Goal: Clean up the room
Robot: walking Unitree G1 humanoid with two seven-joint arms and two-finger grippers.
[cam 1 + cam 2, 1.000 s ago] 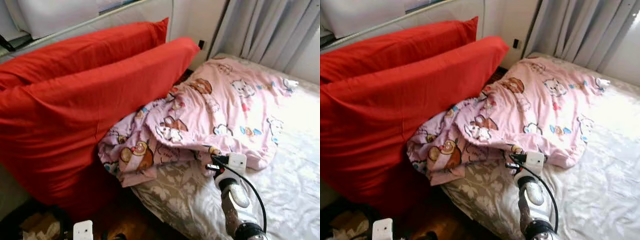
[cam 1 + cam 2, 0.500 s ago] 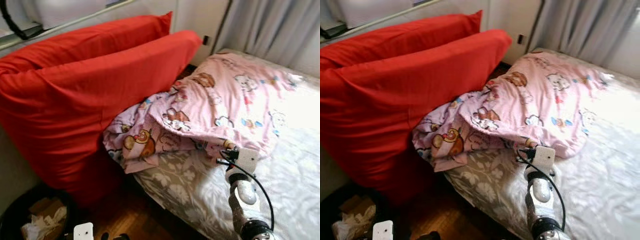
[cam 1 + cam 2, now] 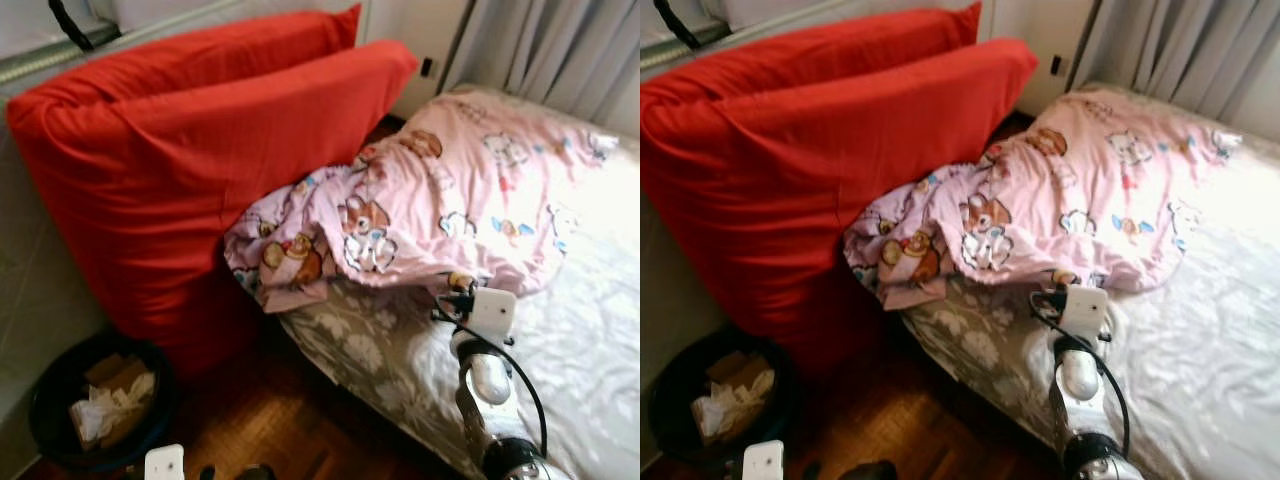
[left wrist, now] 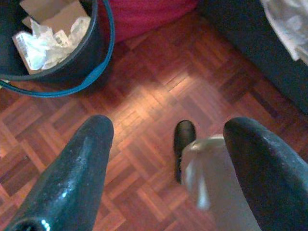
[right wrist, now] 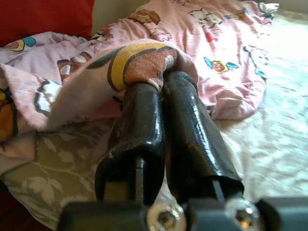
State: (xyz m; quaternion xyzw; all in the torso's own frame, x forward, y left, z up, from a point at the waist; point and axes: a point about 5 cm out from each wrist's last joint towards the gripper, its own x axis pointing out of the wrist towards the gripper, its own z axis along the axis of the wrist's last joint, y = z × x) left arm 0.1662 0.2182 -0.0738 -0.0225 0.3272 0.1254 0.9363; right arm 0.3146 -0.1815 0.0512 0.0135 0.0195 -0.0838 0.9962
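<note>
Blanket (image 3: 440,200) dragged by right tool (image 5: 161,77)

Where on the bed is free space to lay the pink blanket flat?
Free: the pale sheet on the robot's right, beyond the pink blanket. Crowded: the left side, where the blanket bunches against the red cushions. The right tool pinches the blanket's edge.

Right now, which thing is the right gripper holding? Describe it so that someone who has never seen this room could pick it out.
Start at the bed with its pale leaf-print sheet. A crumpled blanket lies across it, up against two big red cushions. The right gripper is shut on its near edge. It is the one pink cloth here, printed with cartoon bears and animals.
</note>
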